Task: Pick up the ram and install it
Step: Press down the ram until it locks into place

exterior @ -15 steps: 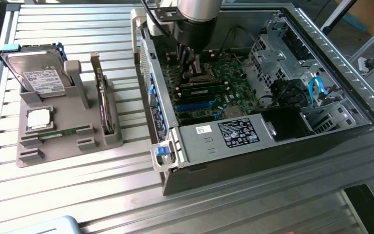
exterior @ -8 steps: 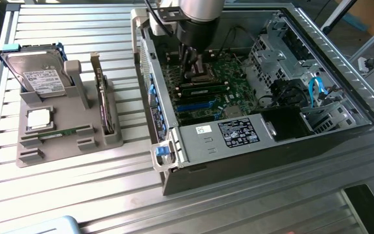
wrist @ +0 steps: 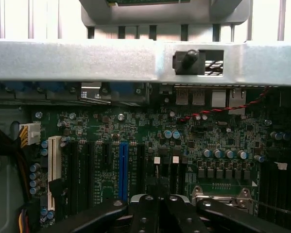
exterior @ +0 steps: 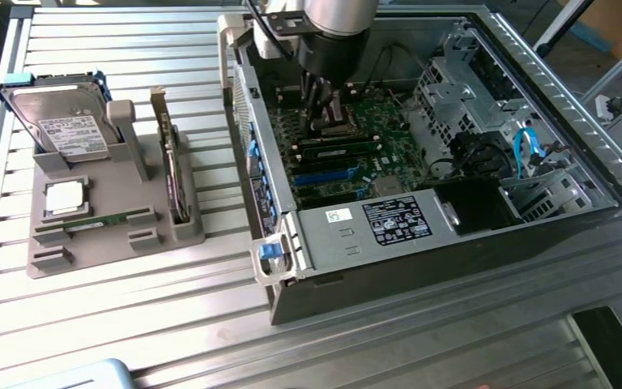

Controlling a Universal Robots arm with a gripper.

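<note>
A: Big stuff first?
B: Slatted metal counter [exterior: 127, 324], open black computer case [exterior: 419, 267] with green motherboard [wrist: 150, 141].
A: End effector?
B: End effector [exterior: 322, 121] down inside case over the motherboard, fingers closed, nothing visibly held.
A: Ram?
B: Thin green ram stick [exterior: 111, 219] lies in grey plastic holder tray [exterior: 62, 259] near counter's edge, well apart.

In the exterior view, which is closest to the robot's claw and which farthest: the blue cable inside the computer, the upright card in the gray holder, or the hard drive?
From the gripper, over the motherboard inside the case:
1. Upright card, in the gray holder, toward the exterior view's left.
2. Blue cable, inside the case, toward the exterior view's right.
3. Hard drive, at the holder's far left end.
</note>
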